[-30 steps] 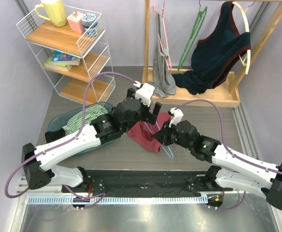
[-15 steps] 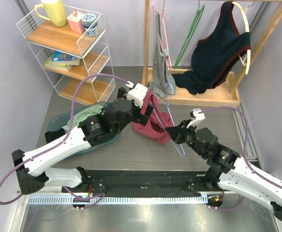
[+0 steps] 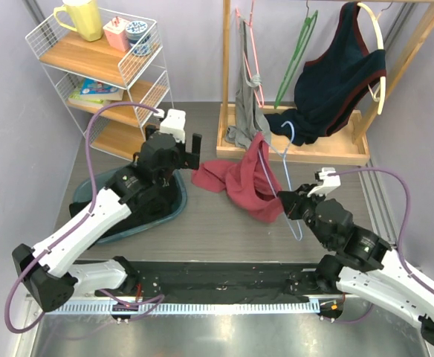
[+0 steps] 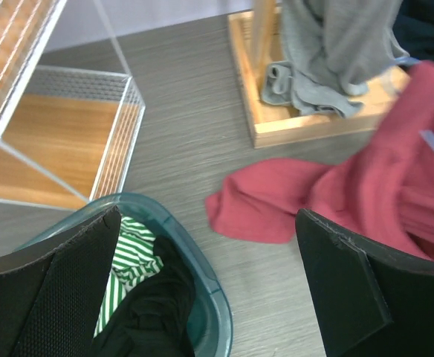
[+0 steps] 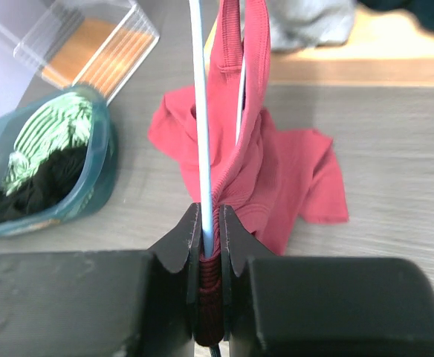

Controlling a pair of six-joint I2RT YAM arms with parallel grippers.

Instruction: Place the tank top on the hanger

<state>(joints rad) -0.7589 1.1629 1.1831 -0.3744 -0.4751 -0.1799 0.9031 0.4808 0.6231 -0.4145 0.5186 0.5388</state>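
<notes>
The maroon tank top [image 3: 239,182] hangs partly on the light-blue hanger [image 3: 296,229] and trails onto the table to the left. My right gripper [image 3: 286,199] is shut on the hanger wire [image 5: 200,111] together with a bunched fold of the tank top [image 5: 291,178]; its jaws [image 5: 210,223] pinch both. The hanger's hook points toward the wooden rack. My left gripper [image 3: 180,143] is open and holds nothing, hovering left of the top over the basin's edge. In the left wrist view the gripper [image 4: 209,290] spans the basin's edge, with the tank top [image 4: 336,193] ahead to the right.
A teal basin [image 3: 174,210] holding striped and black clothes sits under the left arm. A white wire shelf [image 3: 105,74] stands at the back left. The wooden rack [image 3: 306,152] behind carries a grey garment [image 3: 248,111], a navy garment [image 3: 336,82], and green [image 3: 295,56] and pink [image 3: 250,52] hangers.
My left gripper drew back left toward the basin. The right gripper carried hanger and top right and back, and the top now spreads out.
</notes>
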